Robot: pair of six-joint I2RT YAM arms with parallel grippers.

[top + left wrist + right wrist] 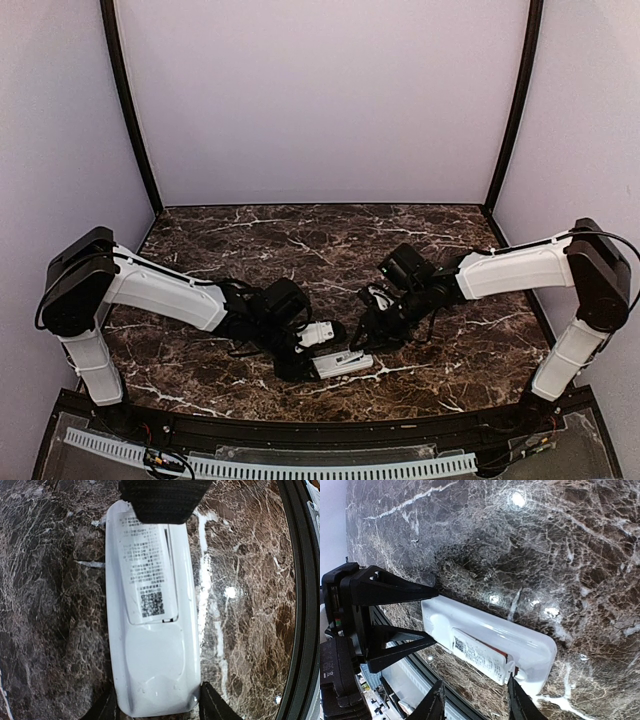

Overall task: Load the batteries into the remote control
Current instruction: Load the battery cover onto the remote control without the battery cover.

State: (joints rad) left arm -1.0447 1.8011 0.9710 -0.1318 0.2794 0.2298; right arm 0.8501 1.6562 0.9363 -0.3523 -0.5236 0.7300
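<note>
**Remote control** [152, 670]: one slim white piece, lying face down on the marble table [240, 630], back side up. It sits lengthwise straight out from the left gripper [156, 706], with its rounded end between that gripper's fingers.

**Left gripper:** clamped on the remote control. One black finger [106, 709] presses each long side of the near end. The right wrist view shows the same two tapered fingers meeting the remote's end from the side.

**Battery cover** [147, 575]: white panel with printed text and a square code. It lies on the remote's back, on the half farther from the left gripper. Its far end is hidden under the right gripper.

**Right gripper** [475, 680]: hangs over the remote's opposite end, facing the left gripper. Its fingers stand apart, and one fingertip [512, 682] is right at the end of the cover. They do not pinch the cover yet.

**Red strip** [510, 658]: a thin sliver under the cover's raised edge, just beside the right fingertip. It is too small to identify.

**Batteries:** none plainly seen in any view.

**Table rim** [295, 605]: dark curved band running alongside the remote, off to one side of the left gripper.
</note>
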